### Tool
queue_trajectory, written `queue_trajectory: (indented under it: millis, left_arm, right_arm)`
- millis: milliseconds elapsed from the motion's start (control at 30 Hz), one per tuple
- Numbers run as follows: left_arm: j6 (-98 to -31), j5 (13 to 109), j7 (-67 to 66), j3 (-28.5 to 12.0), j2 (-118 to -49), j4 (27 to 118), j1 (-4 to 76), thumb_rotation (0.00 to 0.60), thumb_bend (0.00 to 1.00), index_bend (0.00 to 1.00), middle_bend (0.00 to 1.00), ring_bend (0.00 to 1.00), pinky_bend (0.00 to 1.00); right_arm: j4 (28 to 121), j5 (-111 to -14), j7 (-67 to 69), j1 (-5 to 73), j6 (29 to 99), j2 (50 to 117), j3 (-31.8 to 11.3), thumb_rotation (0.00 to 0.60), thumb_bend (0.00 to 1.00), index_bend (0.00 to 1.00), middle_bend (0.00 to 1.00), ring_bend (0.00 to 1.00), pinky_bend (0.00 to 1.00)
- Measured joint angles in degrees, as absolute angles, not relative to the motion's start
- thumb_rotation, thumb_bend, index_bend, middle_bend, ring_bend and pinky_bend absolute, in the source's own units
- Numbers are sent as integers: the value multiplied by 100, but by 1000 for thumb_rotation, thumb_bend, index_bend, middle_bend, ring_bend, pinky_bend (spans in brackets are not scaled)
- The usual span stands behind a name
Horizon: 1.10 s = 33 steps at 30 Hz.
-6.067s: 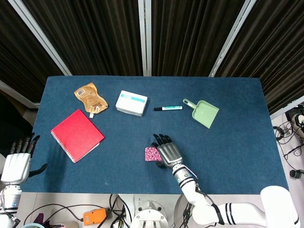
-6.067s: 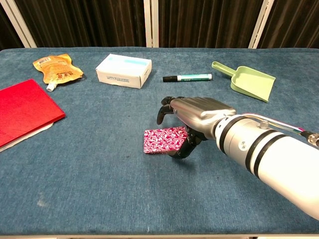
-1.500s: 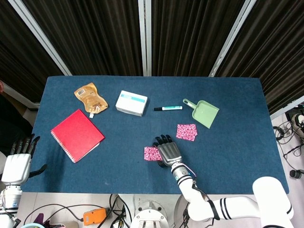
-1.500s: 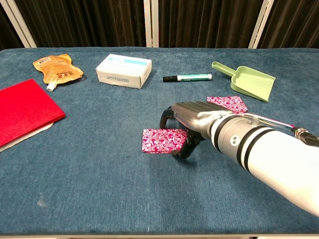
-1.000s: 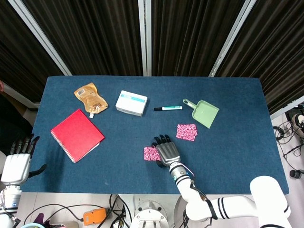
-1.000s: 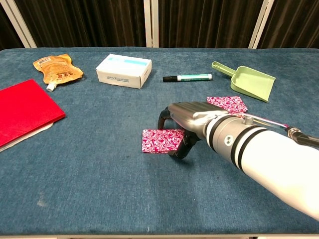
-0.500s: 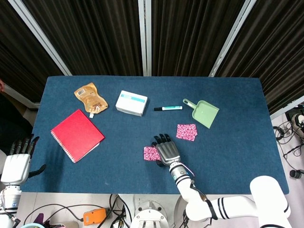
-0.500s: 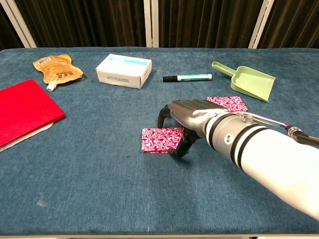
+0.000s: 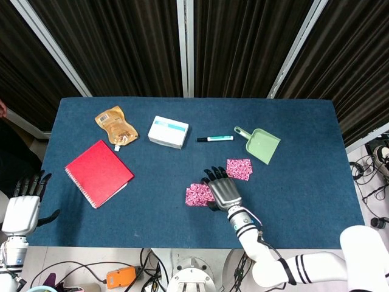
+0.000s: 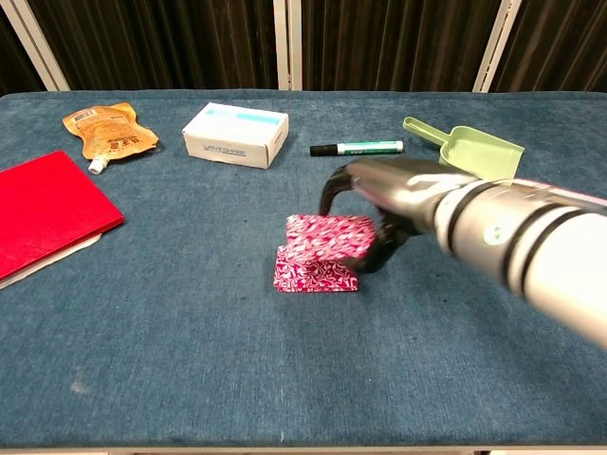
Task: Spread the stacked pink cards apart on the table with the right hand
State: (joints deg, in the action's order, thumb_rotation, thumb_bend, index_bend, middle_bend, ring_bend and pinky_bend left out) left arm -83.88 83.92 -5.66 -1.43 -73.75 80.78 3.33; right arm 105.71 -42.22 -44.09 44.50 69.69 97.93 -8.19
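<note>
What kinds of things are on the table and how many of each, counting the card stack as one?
Pink cards: 4 (stack, held card, two laid cards)
Red notebook: 1
White box: 1
Marker: 1
Green dustpan: 1
Orange pouch: 1
Total: 9

1. The right hand (image 9: 222, 191) is raised just above the middle of the table, near its front edge, with fingers curled down and pinching a pink card (image 10: 327, 234).
2. The right arm reaches in from the front right corner.
3. The left hand (image 9: 23, 208) hangs off the table's front left corner, fingers straight and apart, holding nothing.
</note>
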Motion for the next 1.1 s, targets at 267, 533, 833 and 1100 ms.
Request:
queue_trajectory:
  millis: [267,533,833,1100]
  left_arm:
    - [-8386,8451,-704,-147,-7376,8210,386,600,126,74,0,0,0]
    - [-8370,8491,-904,-151,-7358,8415,443,600,126,74,0,0,0]
    - [-8398,8477,-1028,-146,-7306,8551,440,600,126,74,0,0,0]
    - [-8400,8466,-1021,-129,-7306,8544,429,600,127,74,0,0,0]
  right_arm:
    - [11059,-4993,-3539,3818,6978,8419,-224,600,477,454,156,0,6]
    - [10690,-5894,-2505,3252,6631,7929,431,600,477,446,156,0,0]
    - [10099,-6268,-2400,3052,6378,8233,523,600,477,282,155,0,0]
    - [10260,-6438,-2511,2898,6452,8092,578,600,433,170,144,0,0]
